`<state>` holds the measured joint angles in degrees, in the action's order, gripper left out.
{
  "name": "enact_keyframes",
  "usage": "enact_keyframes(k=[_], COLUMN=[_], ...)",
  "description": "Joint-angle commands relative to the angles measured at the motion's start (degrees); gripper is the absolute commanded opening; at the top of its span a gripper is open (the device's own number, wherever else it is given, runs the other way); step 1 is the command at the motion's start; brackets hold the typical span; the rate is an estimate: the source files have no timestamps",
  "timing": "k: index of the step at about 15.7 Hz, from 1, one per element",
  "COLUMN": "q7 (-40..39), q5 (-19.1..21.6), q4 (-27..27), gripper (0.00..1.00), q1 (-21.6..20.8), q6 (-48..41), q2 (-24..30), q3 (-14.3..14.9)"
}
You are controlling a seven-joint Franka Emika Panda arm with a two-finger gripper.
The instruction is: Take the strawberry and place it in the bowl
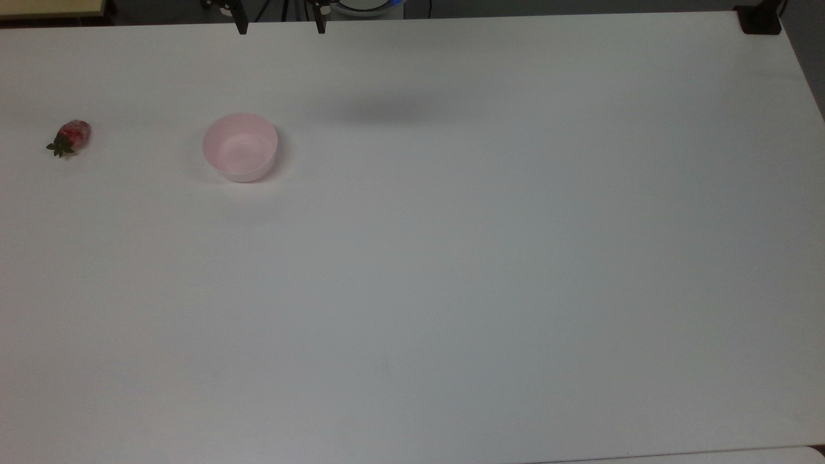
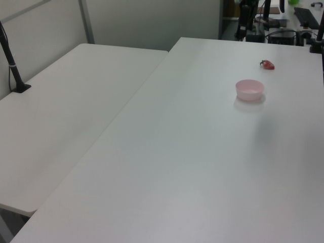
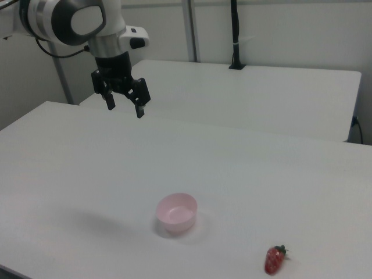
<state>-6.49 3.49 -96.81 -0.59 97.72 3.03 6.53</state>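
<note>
You are looking at a gripper (image 3: 124, 108) hanging high above the white table (image 1: 451, 270), its 2 fingers spread wide apart and holding nothing. The strawberry (image 1: 69, 137) is lying on its side near the top view's left edge, well apart from the bowl (image 1: 240, 147), with its green cap pointing toward the top view's lower left. It is looking small, glossy and probably light, so it may be slipping under a hard pinch; you should be closing gently across the red body's widest part, not on the leaves. The bowl is sitting upright with nothing inside it, and its light plastic walls may be sliding if bumped.
</note>
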Motion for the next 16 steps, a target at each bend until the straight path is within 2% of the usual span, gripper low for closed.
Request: enact_keyframes(k=[1, 5, 9, 11, 13, 16], q7=[-11.9, -24.9, -27.3, -26.8, -26.8, -26.8], q5=[0.0, -2.4, -6.7, -7.9, -7.9, -7.4], q4=[-0.7, -0.7, -3.4, -7.1, -10.5, -10.5], gripper=[1.00, 1.00, 1.00, 1.00, 1.00, 0.99], q1=[1.5, 4.7, 10.4, 13.6, 16.7, 20.4], q6=[-0.5, -0.6, 0.9, 6.7, 16.8, 24.6], q2=[1.9, 2.0, 0.0, -1.8, -4.8, -12.2], q3=[3.4, 7.3, 8.0, 8.1, 8.5, 8.5])
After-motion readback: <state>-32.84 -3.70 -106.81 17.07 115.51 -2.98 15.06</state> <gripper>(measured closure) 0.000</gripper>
